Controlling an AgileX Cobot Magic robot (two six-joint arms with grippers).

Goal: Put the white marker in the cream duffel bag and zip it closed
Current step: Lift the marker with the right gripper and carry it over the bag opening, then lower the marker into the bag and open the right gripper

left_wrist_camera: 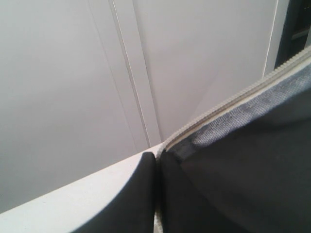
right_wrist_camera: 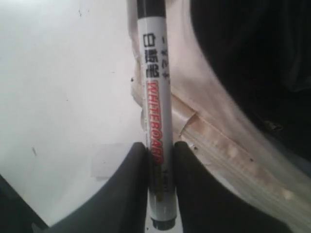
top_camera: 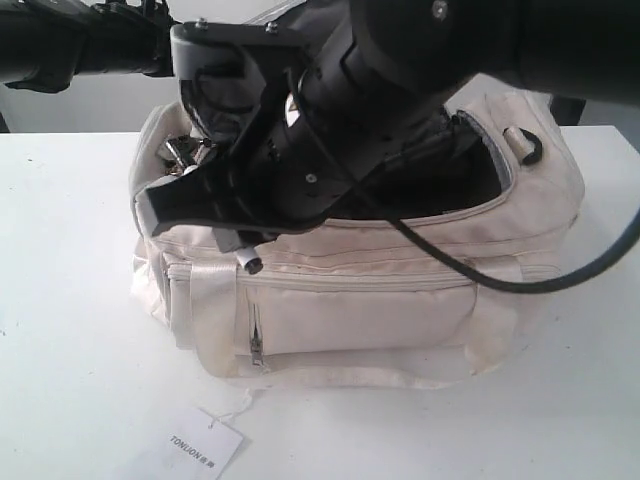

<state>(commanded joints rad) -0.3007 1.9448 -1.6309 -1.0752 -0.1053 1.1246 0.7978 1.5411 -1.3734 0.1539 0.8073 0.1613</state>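
- One white marker, pinched between the right gripper's two fingers, at the bag's front rim.
- One cream duffel bag, top zip open, on the white table.
- One paper hang tag in front.
- Left gripper: apparently against the zip edge; whether its jaws grip anything I cannot tell.

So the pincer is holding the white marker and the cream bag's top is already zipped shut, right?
Not quite. The pincer does hold the white marker, but the cream duffel bag isn't zipped shut. The exterior view shows its top gaping wide open.
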